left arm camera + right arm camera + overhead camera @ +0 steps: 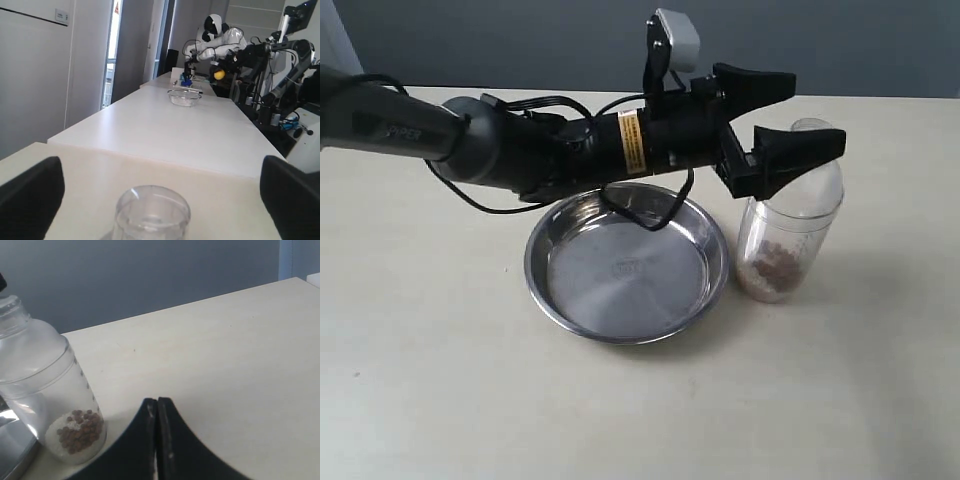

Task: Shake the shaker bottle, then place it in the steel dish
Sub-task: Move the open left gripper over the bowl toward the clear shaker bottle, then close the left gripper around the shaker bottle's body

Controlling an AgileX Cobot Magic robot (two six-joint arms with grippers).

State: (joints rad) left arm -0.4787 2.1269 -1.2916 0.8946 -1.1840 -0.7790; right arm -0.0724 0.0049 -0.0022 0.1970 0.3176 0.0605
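Open desk (420,360) lies left of the steel dish (620,285), which sits below the left arm (520,140), to the left of the left hand (816,110). That hand is spread wide, and the shaker bottle (788,235) stands upright on the desk just beside the dish's rim, its cap (152,210) beyond and below the fingertips (30,200), untouched. The right hand (157,440), pressed together, hangs low near the bottle.
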